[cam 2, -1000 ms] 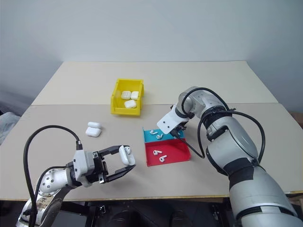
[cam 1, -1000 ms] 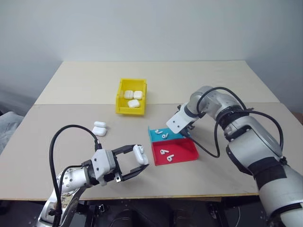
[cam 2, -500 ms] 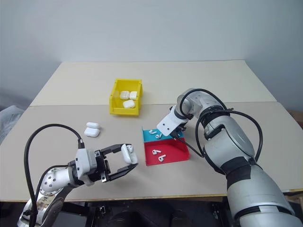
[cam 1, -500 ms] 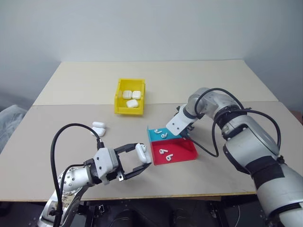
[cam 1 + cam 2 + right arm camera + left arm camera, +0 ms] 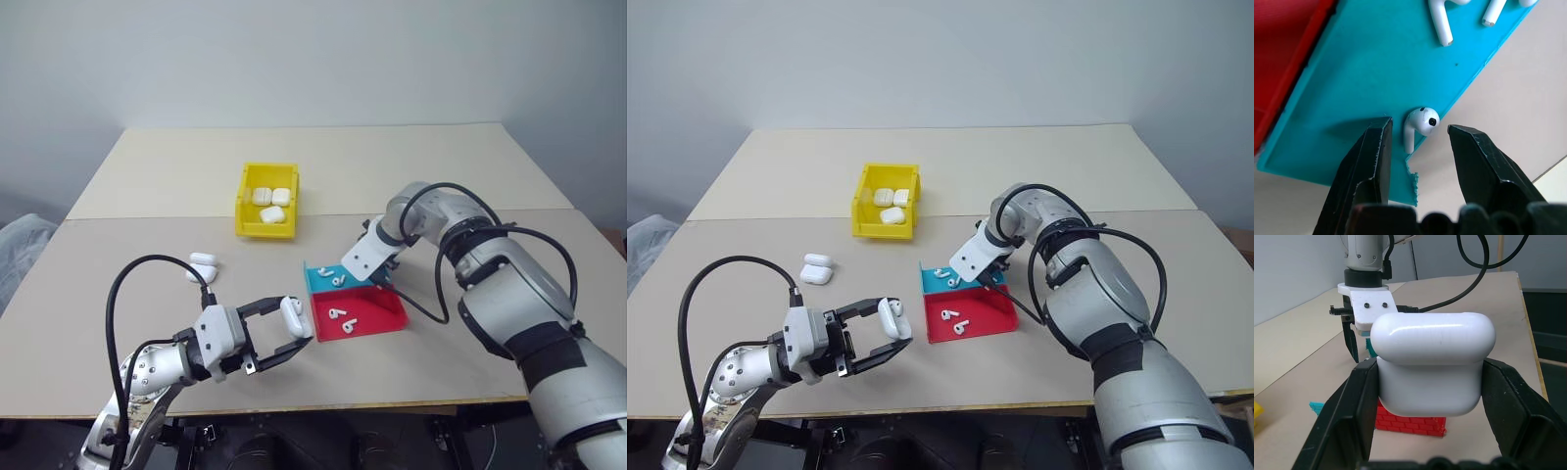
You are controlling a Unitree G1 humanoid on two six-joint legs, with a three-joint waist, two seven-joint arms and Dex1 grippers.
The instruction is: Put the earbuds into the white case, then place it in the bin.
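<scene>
table (image 5: 411,166) | bin (image 5: 243,213) far left-centre, cases inside | teal tray (image 5: 1352,78) right of centre | left gripper (image 5: 279,333) near left, clamped on white case (image 5: 1432,364) | right gripper (image 5: 1418,147) parted astride earbud (image 5: 1419,125) at tray edge: centre, lower, pinch gently.

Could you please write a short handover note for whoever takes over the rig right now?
Left gripper: shut on a small glossy white earbud case, lid open, held above the table's near edge.
Right gripper: open, fingers straddling a tiny white earbud at the edge of the shallow teal tray; not gripped yet.
More earbuds lie in the teal tray and two in the shallow red tray.
Bright yellow plastic bin at mid-table holds three cases; one more case waits on the beige table.
Left: grasp earbud, load the held case, bin it.
</scene>
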